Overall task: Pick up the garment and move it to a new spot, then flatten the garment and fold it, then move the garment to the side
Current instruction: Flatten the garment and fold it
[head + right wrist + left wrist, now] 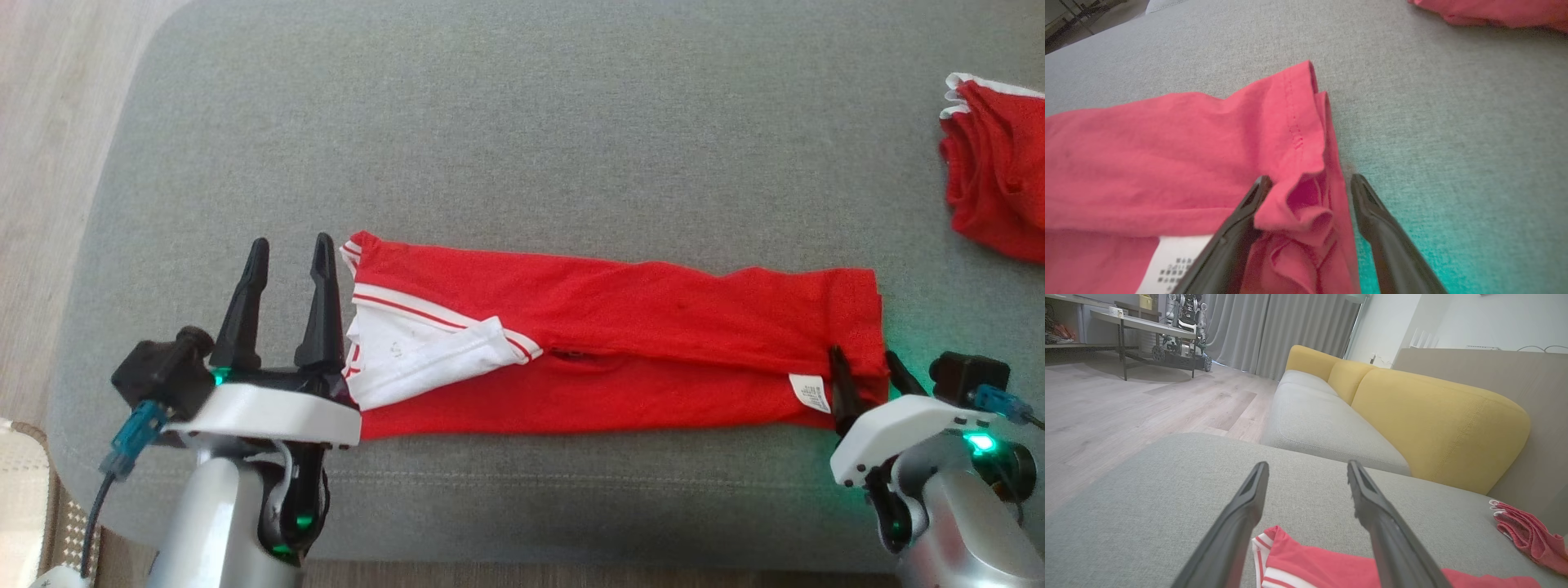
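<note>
Soft matt cloth on coarse woven upholstery.
The red garment is matt knit cloth; the grey cushion is rough weave; the left gripper, lower left, has matt dark fingers and a smooth, glossy white shell.

Right tool straddles the bunched garment corner.

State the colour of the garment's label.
The label is white with dark print; right wrist view shows it best.
</note>
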